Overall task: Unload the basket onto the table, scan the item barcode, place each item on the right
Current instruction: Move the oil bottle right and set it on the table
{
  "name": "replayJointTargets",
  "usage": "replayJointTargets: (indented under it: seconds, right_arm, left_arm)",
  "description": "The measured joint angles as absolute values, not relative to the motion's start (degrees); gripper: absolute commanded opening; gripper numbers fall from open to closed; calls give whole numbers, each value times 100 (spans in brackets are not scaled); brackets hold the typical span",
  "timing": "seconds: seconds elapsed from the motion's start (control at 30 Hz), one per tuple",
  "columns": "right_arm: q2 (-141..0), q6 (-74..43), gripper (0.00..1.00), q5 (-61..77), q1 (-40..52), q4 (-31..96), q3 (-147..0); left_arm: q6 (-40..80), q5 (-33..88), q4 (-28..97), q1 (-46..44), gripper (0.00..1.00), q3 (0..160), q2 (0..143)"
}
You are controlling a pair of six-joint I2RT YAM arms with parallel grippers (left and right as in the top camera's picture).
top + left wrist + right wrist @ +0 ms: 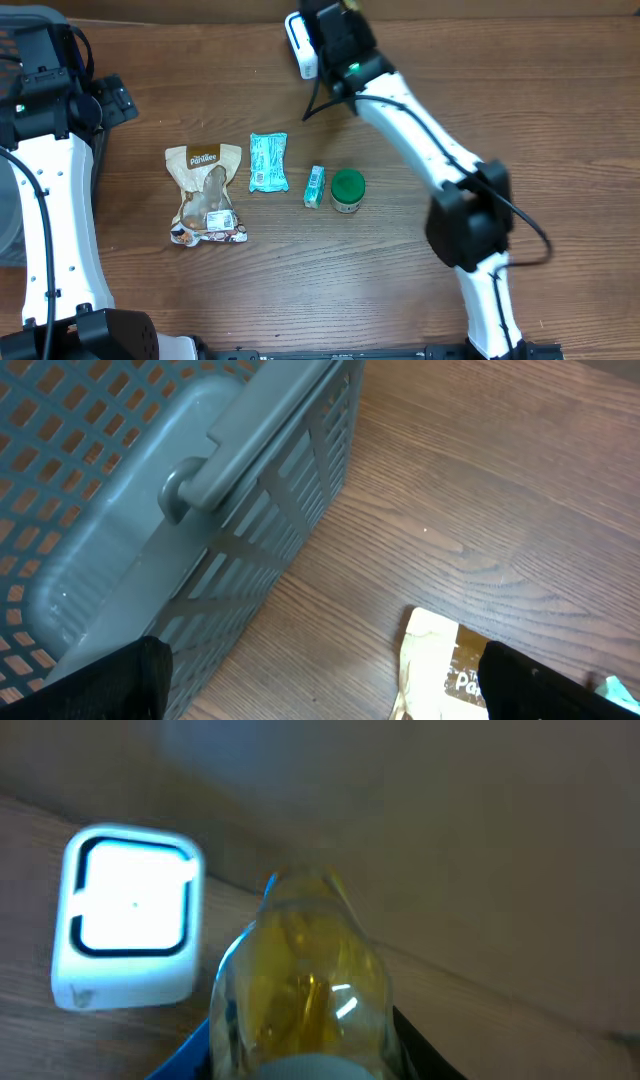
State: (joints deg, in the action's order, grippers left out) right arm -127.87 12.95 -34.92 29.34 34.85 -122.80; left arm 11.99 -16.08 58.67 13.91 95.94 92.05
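Finding: the right gripper (298, 1048) is clamped on a clear bottle (300, 970) with yellowish contents. The bottle is held at the far edge of the tabletop (500, 110), near its middle and just beside the white scanner (130, 915). In the right wrist view the bottle sits to the right of the scanner's bright window, not over it. No barcode is visible on the side shown, and whether the bottle touches the scanner cannot be told.

The left gripper (330, 680) has its fingers wide apart and holds nothing. It hangs near the left edge, between a grey basket (150, 510) and the snack bag (205, 190).

A teal packet (267, 162), a small teal box (314, 186) and a green-lidded jar (347, 190) lie in a row mid-table, well apart from the scanner.

Assessment: the step in hand appears to be carrying the bottle away from the scanner to the right side of the table.

Recommendations:
- Bring the bottle across to the right side of the table.
- Lower the bottle to the table there and let go.
- Keep the clamp firm until then and avoid nudging the scanner housing.
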Motion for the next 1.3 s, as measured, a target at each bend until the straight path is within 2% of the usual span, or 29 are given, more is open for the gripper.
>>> replayJointTargets:
  seconds: [0.13,0.23,0.5,0.7,1.03,1.3]
  right_arm:
    - [-11775,351,5,-3492,2460,4799,-12298]
    - [-11292,-405,8,-3179,1664,5953,-12348]
    - [-11614,-1601,10,-895,-703,7583,-12331]
    - [-11697,-1763,10,-436,-1673,8311,-12331]
    - [-11952,-1549,13,-292,-2025,8715,-12116]
    - [-11959,-1002,20,-233,-2021,8206,-11177]
  left_arm:
    - [1199,-1608,5863,1391,100,9594,9205]
    - [1199,-1608,5867,1391,100,9594,9205]
    - [1199,-1608,5870,1393,100,9594,9205]
    - [1199,-1608,5870,1391,100,9594,9205]
    - [1199,-1608,5867,1393,100,9594,9205]
    - [1199,-1608,5870,1391,100,9594,9205]
